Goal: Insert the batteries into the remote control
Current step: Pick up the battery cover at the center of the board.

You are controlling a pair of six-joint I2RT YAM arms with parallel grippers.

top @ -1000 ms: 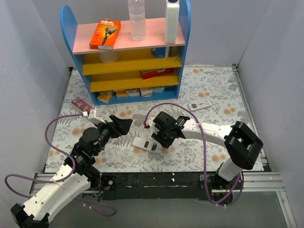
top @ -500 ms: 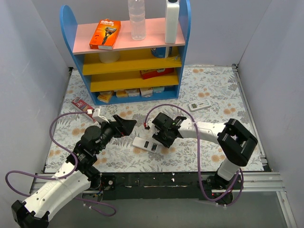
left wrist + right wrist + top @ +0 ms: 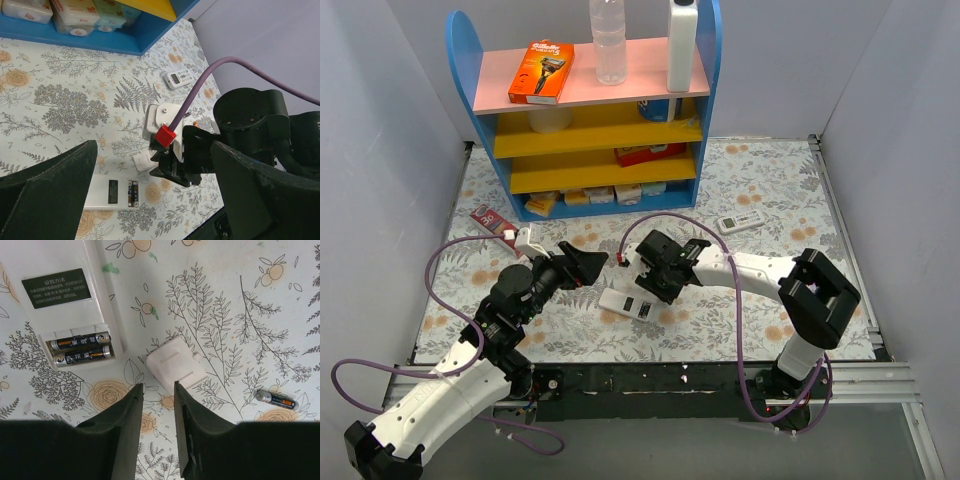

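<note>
The remote control (image 3: 628,304) lies back up on the flowered table, its battery bay open. Two batteries (image 3: 82,349) lie side by side in the bay, also shown in the left wrist view (image 3: 132,193). The loose white battery cover (image 3: 176,365) lies beside the remote. A third battery (image 3: 276,400) lies alone on the table further right. My right gripper (image 3: 157,387) hovers low just short of the cover, jaws slightly apart and empty. My left gripper (image 3: 585,263) is wide open and empty, left of the remote.
A blue shelf unit (image 3: 590,110) with boxes and bottles stands at the back. A small white remote with a screen (image 3: 738,222) lies at the right. A flat red item (image 3: 490,220) lies at the left. Purple cables loop from both arms.
My right gripper has shifted a little left and back, staying beside the remote's end. My left gripper moved slightly right at first, then held still.
</note>
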